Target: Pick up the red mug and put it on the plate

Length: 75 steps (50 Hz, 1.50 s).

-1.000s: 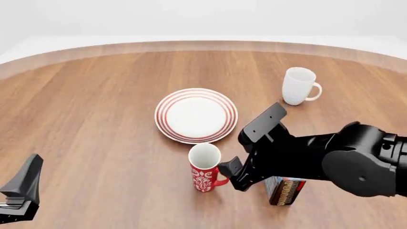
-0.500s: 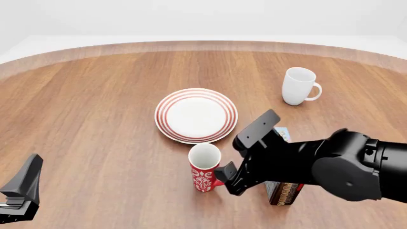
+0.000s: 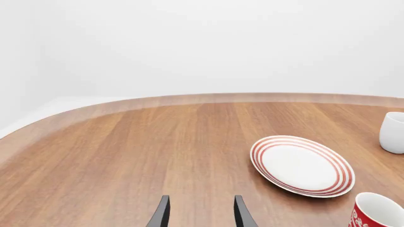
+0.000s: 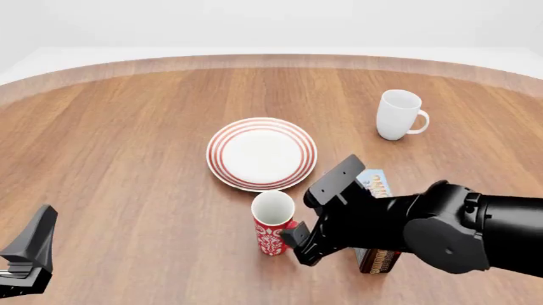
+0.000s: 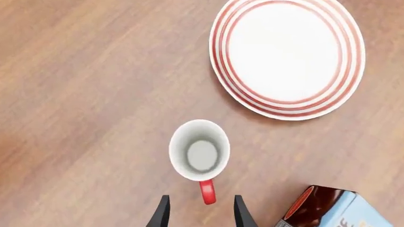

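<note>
The red mug (image 4: 273, 223) with white pattern stands upright on the table just in front of the plate (image 4: 261, 153), a round white plate with red rings. In the right wrist view the red mug (image 5: 199, 152) shows its white inside from above, its red handle pointing toward my right gripper (image 5: 198, 212), whose open fingers straddle the handle's end. The plate (image 5: 287, 56) lies beyond the mug. My right gripper (image 4: 299, 244) hovers right beside the mug's handle. My left gripper (image 3: 198, 215) is open over bare wood, far from the plate (image 3: 302, 165) and red mug (image 3: 377, 213).
A plain white mug (image 4: 398, 114) stands at the back right. A small box (image 4: 375, 216) stands under my right arm, right of the red mug; the same box (image 5: 334, 208) shows in the right wrist view. The left gripper's body (image 4: 30, 254) sits at the front left corner.
My right arm has moved left and lower, bringing the gripper closer to the red mug's handle. More of the box shows behind the arm. Mug, plate and left arm have not moved.
</note>
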Each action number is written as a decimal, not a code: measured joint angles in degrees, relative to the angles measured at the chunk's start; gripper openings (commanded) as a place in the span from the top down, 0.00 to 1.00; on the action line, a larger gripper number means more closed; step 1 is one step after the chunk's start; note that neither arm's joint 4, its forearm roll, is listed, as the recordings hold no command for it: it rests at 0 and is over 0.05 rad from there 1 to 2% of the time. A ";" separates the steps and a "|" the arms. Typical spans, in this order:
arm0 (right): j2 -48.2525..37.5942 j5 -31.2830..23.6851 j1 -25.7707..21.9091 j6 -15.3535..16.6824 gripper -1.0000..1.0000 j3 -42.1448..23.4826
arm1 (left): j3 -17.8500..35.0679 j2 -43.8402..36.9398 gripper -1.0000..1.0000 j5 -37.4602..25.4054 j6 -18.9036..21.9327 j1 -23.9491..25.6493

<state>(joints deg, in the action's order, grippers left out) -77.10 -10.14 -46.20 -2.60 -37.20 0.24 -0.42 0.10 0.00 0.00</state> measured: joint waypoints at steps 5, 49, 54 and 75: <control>-0.58 0.88 0.13 -0.23 0.00 0.45 | 0.00 0.00 0.00 0.00 0.00 0.00; -6.02 7.14 0.91 -1.78 0.00 2.75 | 0.00 0.00 0.00 0.00 0.00 0.00; -6.51 7.78 0.82 -2.03 0.00 3.06 | 0.00 0.00 0.00 0.00 0.00 0.00; -8.70 10.47 0.13 -3.01 0.00 4.18 | 0.00 0.00 0.00 0.00 0.00 0.00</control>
<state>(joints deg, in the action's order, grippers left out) -85.80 0.32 -46.07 -5.60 -33.02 0.24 -0.42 0.10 0.00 0.00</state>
